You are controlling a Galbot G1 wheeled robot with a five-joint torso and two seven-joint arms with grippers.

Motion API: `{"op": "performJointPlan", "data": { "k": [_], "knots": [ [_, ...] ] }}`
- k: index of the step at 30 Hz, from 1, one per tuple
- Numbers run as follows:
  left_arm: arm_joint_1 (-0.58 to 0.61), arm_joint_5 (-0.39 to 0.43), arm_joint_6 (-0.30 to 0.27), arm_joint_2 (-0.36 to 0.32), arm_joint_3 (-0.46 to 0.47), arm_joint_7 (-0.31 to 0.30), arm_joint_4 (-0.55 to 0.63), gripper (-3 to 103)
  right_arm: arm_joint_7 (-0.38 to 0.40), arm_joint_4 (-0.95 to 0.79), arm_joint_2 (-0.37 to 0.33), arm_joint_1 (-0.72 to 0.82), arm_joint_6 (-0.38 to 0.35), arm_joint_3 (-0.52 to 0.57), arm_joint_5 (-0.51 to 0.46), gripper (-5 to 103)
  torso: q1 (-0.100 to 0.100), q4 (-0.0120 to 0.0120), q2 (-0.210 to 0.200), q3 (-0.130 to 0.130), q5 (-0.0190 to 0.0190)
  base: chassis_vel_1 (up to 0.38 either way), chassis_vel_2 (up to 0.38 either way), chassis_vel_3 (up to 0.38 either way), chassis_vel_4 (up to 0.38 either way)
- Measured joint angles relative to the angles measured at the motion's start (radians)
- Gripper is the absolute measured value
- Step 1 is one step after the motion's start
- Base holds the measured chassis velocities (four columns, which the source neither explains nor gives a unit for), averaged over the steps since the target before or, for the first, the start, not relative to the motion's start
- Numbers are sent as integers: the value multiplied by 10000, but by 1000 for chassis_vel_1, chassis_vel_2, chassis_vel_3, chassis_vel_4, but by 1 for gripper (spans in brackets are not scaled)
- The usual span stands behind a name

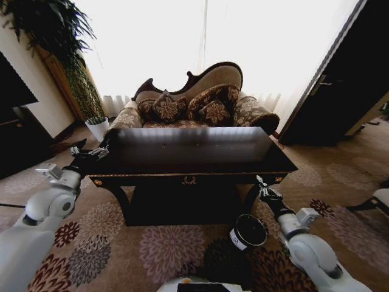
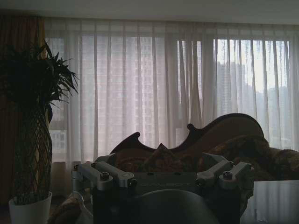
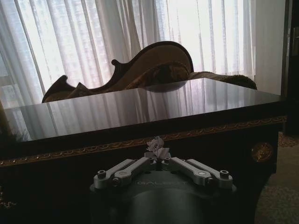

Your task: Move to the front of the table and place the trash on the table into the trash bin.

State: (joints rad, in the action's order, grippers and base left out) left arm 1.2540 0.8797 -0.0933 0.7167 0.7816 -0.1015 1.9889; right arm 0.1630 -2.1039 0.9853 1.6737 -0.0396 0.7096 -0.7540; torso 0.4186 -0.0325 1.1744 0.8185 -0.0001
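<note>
My left gripper sits low in front of me, its grey linkage arms spread to either side — whether the fingers are parted, I cannot tell. Beyond it rises a carved sofa with patterned cushions, backed by sheer white curtains. A leafy plant in a white pot stands off to one side — a glossy table corner lies opposite.
</note>
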Motion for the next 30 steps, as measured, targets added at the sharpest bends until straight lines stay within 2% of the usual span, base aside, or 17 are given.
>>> {"op": "performJointPlan", "data": {
  "k": [5,13,26,30],
  "knots": [
    [0,0,0,0,0,-1,0,100,-36,1487,744,-382,299,-379,203,1,0,1,0,0,2,0,0,0,0],
    [0,0,0,0,0,-1,0,100,-181,3514,1429,-1216,792,-739,691,1,1,1,-1,0,1,0,0,0,0],
    [0,0,0,0,0,1,0,100,-199,6594,1828,-2763,1187,-1404,915,1,1,1,-2,1,1,0,0,0,0],
    [1,0,0,0,0,0,0,100,-174,7182,1833,-3149,1185,-1641,588,1,2,1,-3,1,1,0,0,0,0]
  ]
}}
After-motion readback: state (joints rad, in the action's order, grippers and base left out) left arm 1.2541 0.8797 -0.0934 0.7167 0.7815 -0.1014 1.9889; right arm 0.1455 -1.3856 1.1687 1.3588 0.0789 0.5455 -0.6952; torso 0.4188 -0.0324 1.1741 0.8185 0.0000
